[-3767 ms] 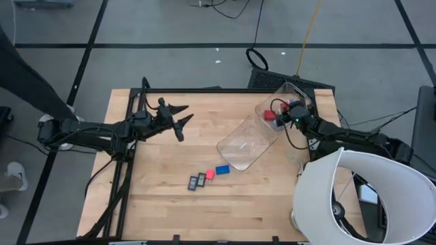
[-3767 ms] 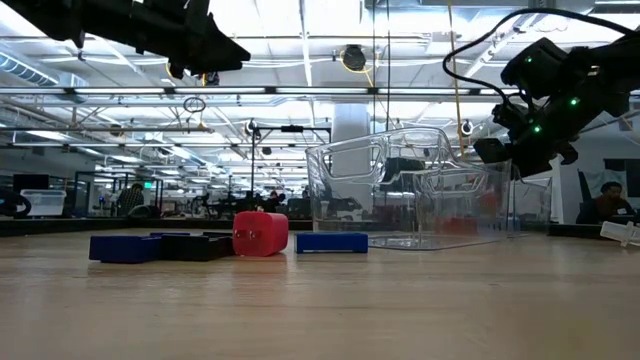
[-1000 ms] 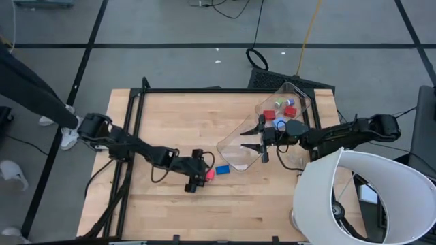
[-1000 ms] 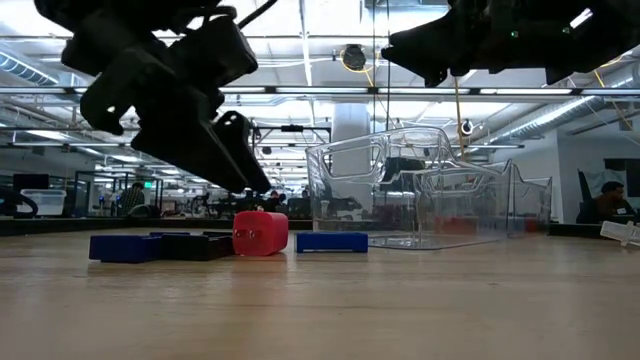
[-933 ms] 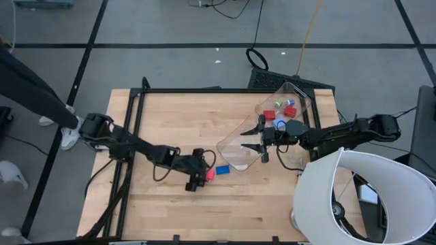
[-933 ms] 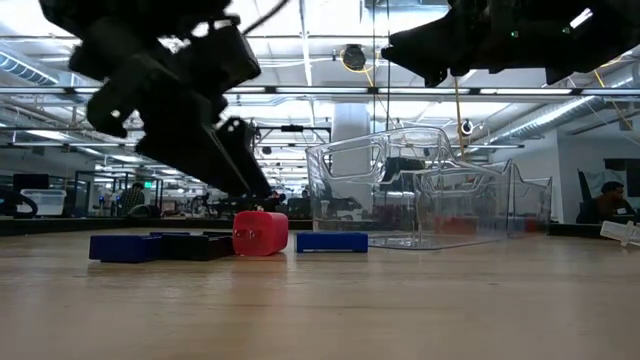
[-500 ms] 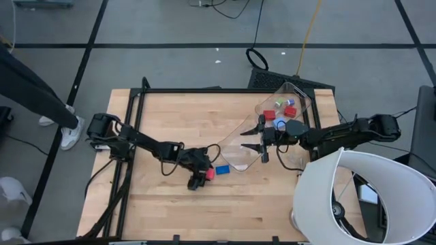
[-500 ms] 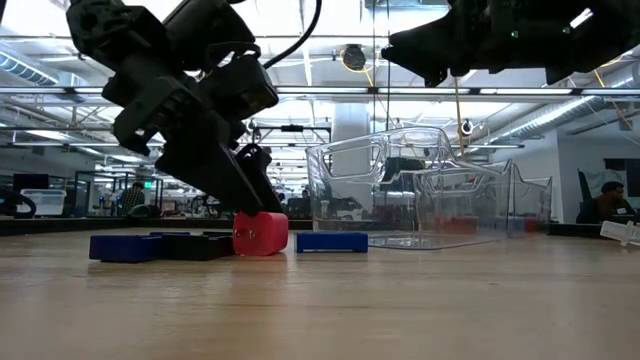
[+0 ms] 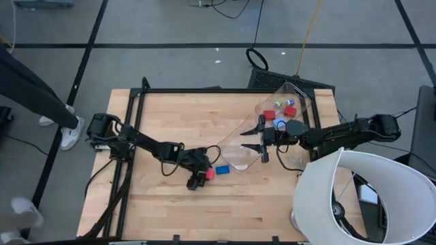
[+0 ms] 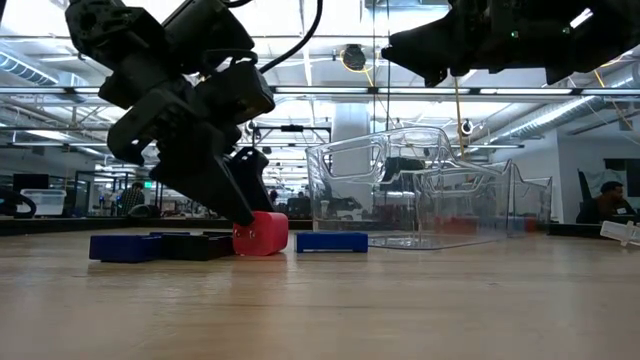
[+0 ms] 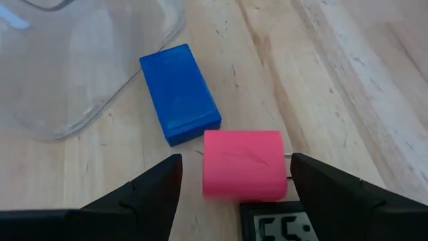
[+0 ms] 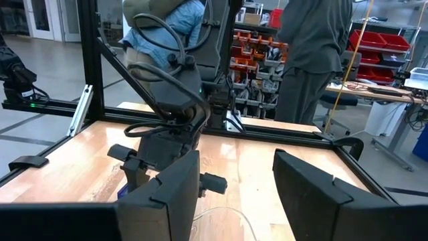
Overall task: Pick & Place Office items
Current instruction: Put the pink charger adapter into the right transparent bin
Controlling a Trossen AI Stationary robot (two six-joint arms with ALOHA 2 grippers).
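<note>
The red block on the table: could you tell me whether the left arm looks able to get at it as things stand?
Probably yes: the left gripper has its jaws open either side of the red block, nothing between; the blue block lies clear.

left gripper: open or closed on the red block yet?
Open. In the left wrist view the left gripper has a finger on each side of the red block, with wood showing in the gaps, so no grip yet.

Even, bright light falls from overhead; in the low view rows of ceiling lamps (image 10: 300, 45) glare white and turn the arms into dark silhouettes. Shadows on the tabletop (image 9: 177, 116) are soft and short. In the left wrist view the near fingers (image 11: 150, 194) are blurred.
</note>
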